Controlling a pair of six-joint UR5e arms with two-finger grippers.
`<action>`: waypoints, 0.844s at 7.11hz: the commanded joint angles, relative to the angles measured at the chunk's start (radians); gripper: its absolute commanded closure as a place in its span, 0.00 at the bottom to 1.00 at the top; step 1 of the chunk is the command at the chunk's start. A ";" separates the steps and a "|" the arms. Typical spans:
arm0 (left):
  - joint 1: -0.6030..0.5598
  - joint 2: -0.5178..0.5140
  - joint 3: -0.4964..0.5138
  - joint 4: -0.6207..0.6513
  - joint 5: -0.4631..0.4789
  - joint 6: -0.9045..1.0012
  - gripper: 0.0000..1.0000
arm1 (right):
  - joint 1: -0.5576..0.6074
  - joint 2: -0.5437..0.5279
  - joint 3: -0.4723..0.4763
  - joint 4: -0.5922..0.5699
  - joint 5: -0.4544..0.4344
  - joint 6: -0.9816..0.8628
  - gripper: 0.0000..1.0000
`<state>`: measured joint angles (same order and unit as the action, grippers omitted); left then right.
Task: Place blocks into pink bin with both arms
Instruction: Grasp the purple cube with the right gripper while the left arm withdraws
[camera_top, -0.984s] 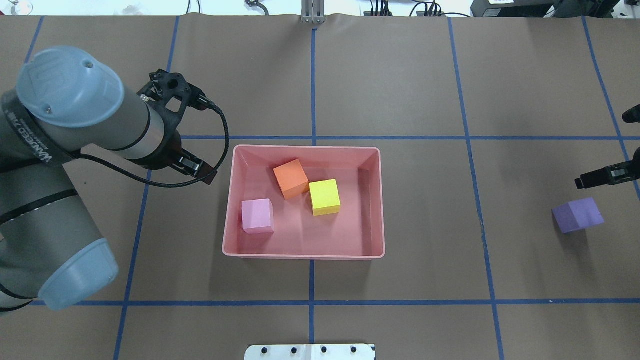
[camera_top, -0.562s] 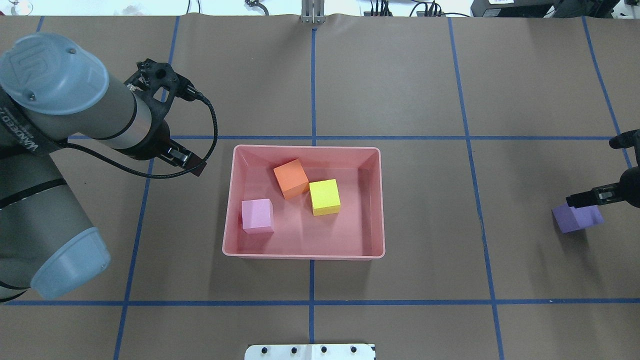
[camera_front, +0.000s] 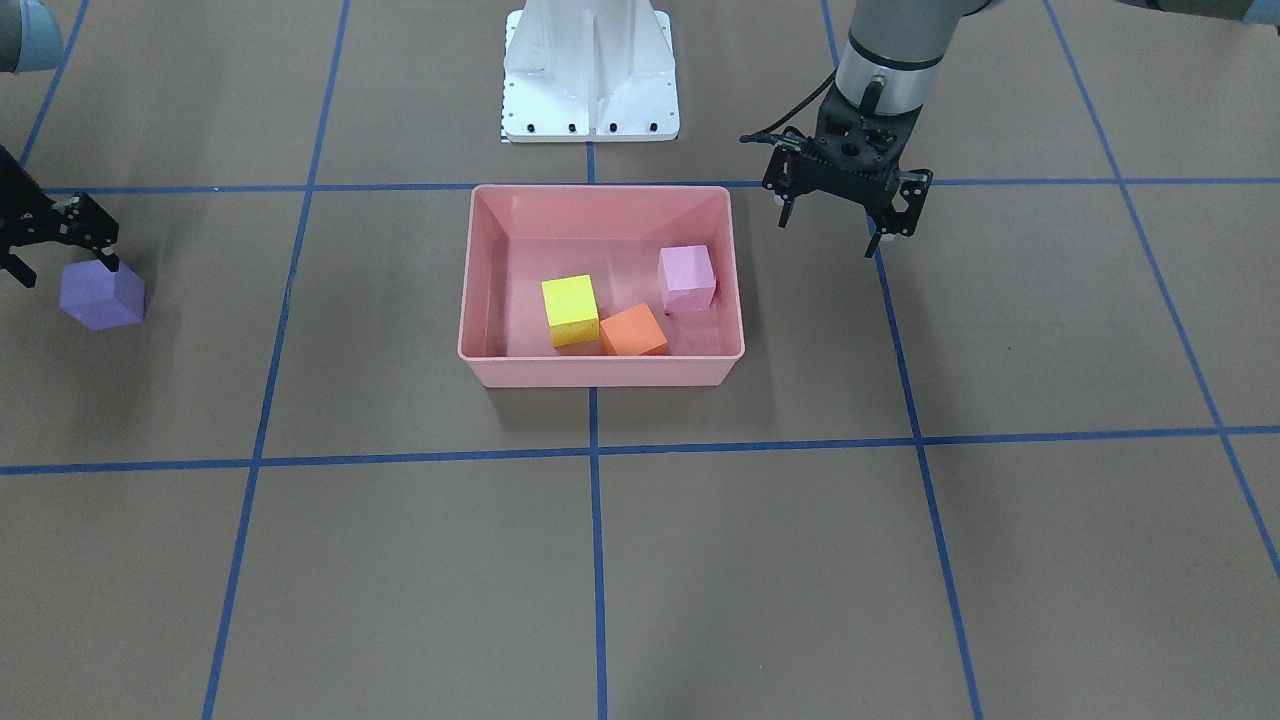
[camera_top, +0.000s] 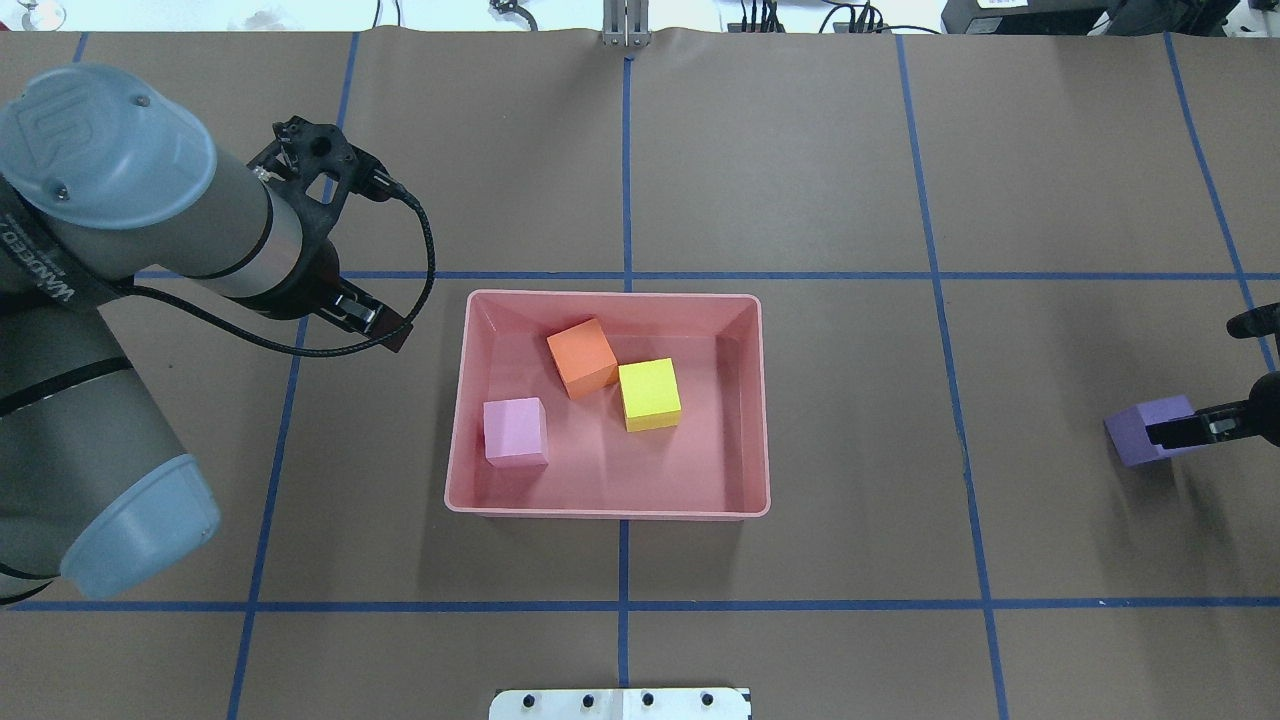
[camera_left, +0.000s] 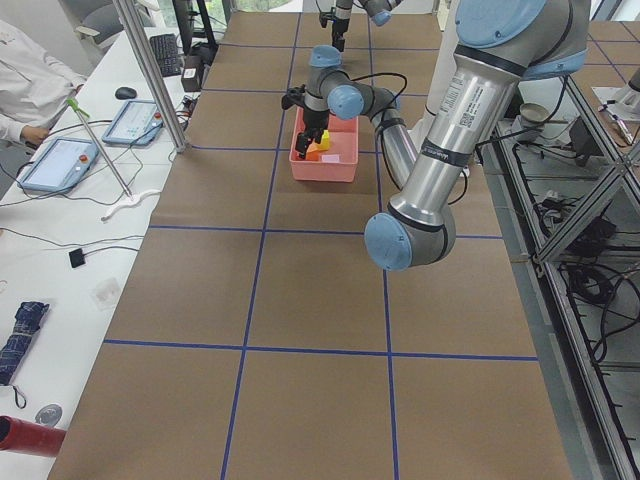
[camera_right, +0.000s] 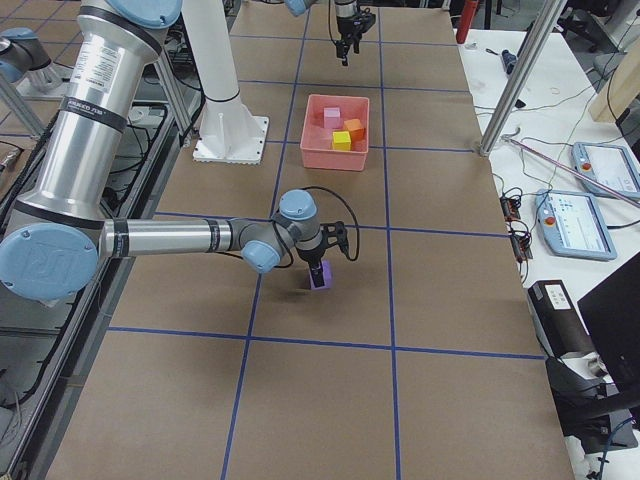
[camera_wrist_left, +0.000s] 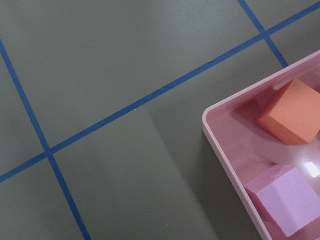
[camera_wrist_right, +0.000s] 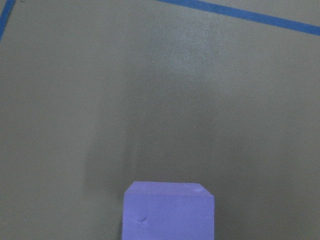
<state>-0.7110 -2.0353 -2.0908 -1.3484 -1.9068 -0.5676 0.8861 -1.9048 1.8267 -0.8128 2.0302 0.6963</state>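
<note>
Now only the dark purple block (camera_front: 102, 298), on the robot's right, lies outside the pink bin (camera_front: 595, 372) at mid-counter. The right gripper (camera_front: 68, 272) hovers over it, jaws apart; next it probably must lower, straddle the block and close. The left gripper (camera_front: 828, 232) hangs spread and empty beside the bin.

Brown counter (camera_top: 800, 150) with a blue tape grid (camera_top: 627, 170); off to the side there's two tablets (camera_left: 58, 163) and a folded umbrella (camera_left: 20, 335).
</note>
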 joint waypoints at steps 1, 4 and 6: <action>0.001 0.003 0.000 0.000 0.000 0.000 0.00 | -0.039 0.007 -0.009 0.010 -0.014 0.049 0.00; 0.001 0.004 0.000 0.000 0.000 0.000 0.00 | -0.094 0.010 -0.121 0.130 -0.070 0.060 0.00; 0.001 0.004 0.000 0.000 0.000 0.000 0.00 | -0.108 0.058 -0.119 0.132 -0.077 0.072 0.13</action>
<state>-0.7102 -2.0311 -2.0908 -1.3484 -1.9067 -0.5676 0.7852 -1.8775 1.7118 -0.6887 1.9586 0.7585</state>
